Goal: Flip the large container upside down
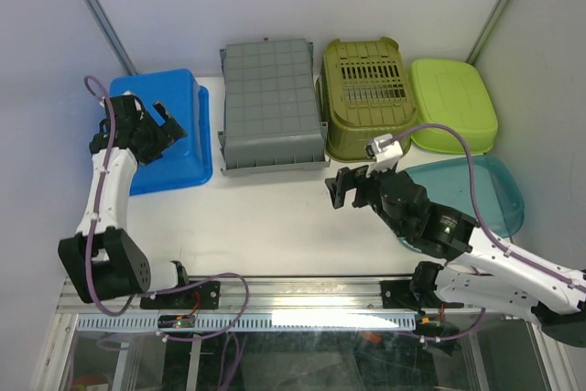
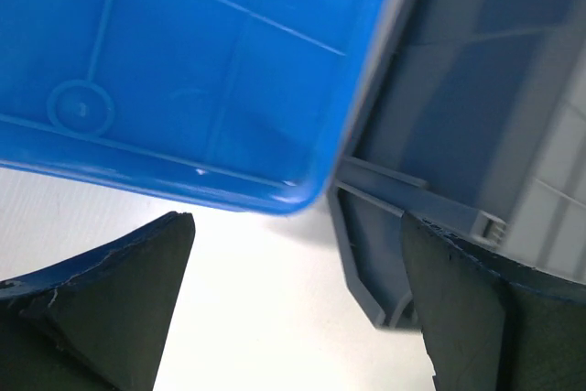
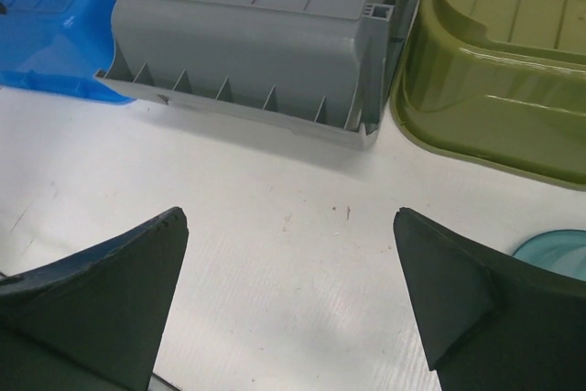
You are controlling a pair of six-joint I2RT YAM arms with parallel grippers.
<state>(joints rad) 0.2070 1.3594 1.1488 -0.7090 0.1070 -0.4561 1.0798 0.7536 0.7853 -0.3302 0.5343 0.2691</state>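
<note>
Left jaws: spread wide, pinching nothing.
Left gripper: hovering over the top of the blue bin, out at 9 o'clock on the table.
Left fingers: black pads low at either side of the wrist view, framing the bin's corner at 11 o'clock, a grey ribbed rim at 2 o'clock and bare white table below.
Right jaws: spread wide as well, holding nothing.
Right gripper: hanging above bare table, aimed towards 11 o'clock at the near right corner of the grey crate, clearly apart from it.
Grey crate: biggest of the lot, parked at 12 o'clock on the table. Sitting rim-down, gridded base on top, so already bottom-up. Touched by neither gripper.
Blue bin: just beside the crate at its 9 o'clock, base on top too.
Olive basket: tucked in at the crate's 3 o'clock, slotted base facing up. Touching or not, cannot tell.
Light green tub: right against the basket at its 3 o'clock, smooth base on top.
Teal tub: see-through, down at 4 o'clock on the table, partly hidden by the right arm.
</note>
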